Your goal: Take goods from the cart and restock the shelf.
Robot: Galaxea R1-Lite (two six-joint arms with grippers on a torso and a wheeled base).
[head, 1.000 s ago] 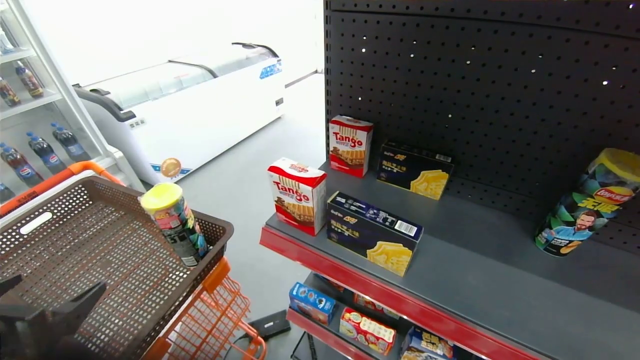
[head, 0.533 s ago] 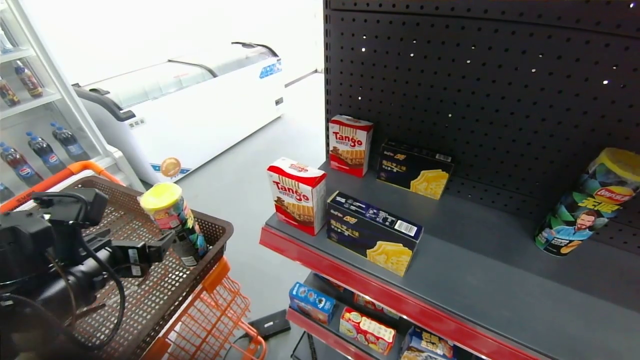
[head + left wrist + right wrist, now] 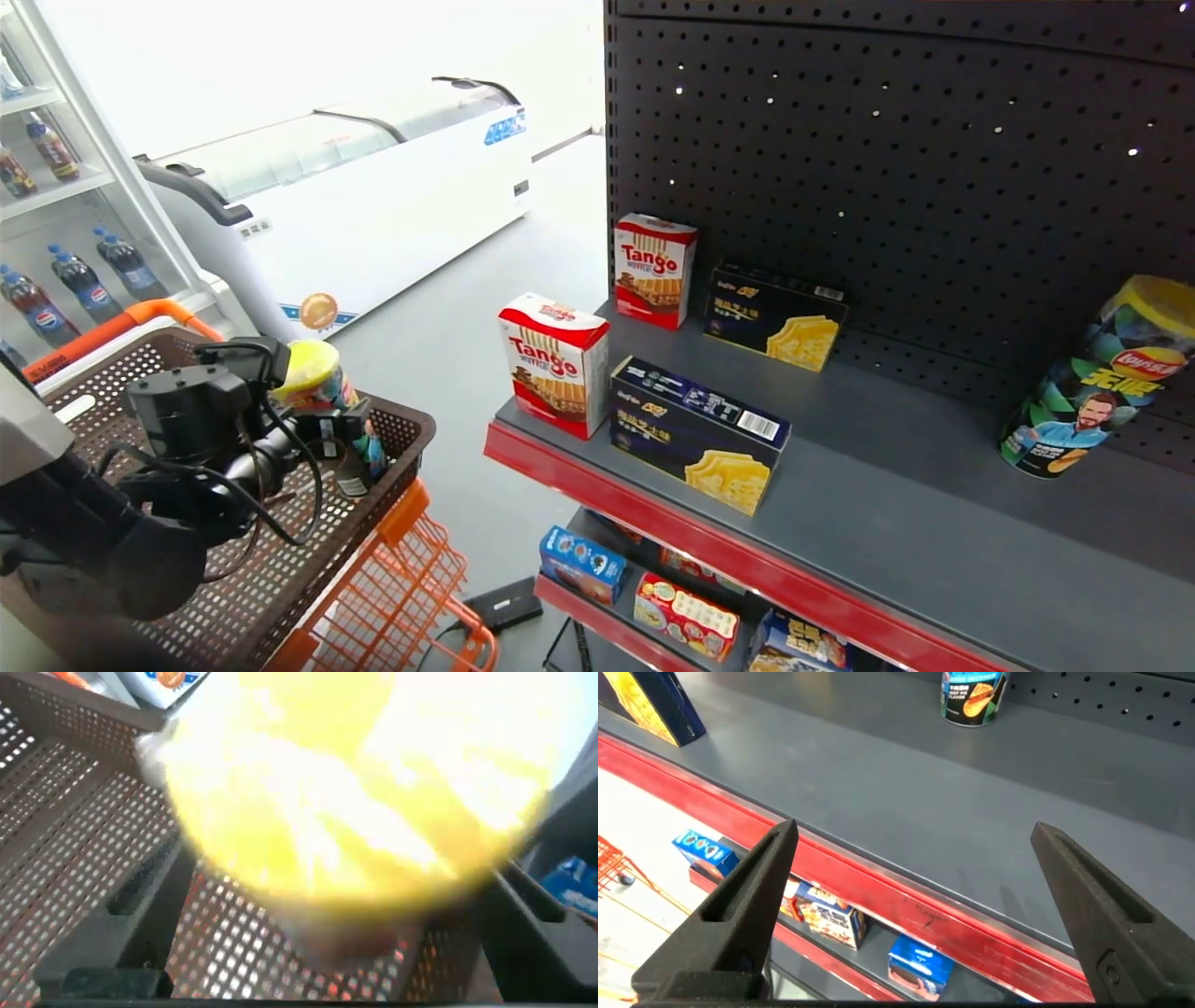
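Note:
A chip can with a yellow lid stands upright at the far corner of the brown cart basket. My left gripper is at the can's side, just below the lid, open, with a finger on either side of it. In the left wrist view the yellow lid is very close, and the dark fingers stand wide on both sides. My right gripper hangs open over the red front edge of the grey shelf, holding nothing. A matching can stands on the shelf at the right.
Two red-and-white wafer boxes and two dark blue boxes stand on the shelf's left part. The shelf's middle is bare. Black pegboard backs it. Lower shelves hold more boxes. A white freezer stands behind the cart.
My left arm has come in from the view's lower left and moved down and forward across the basket until its gripper straddles the can. The can and the shelf goods have not moved.

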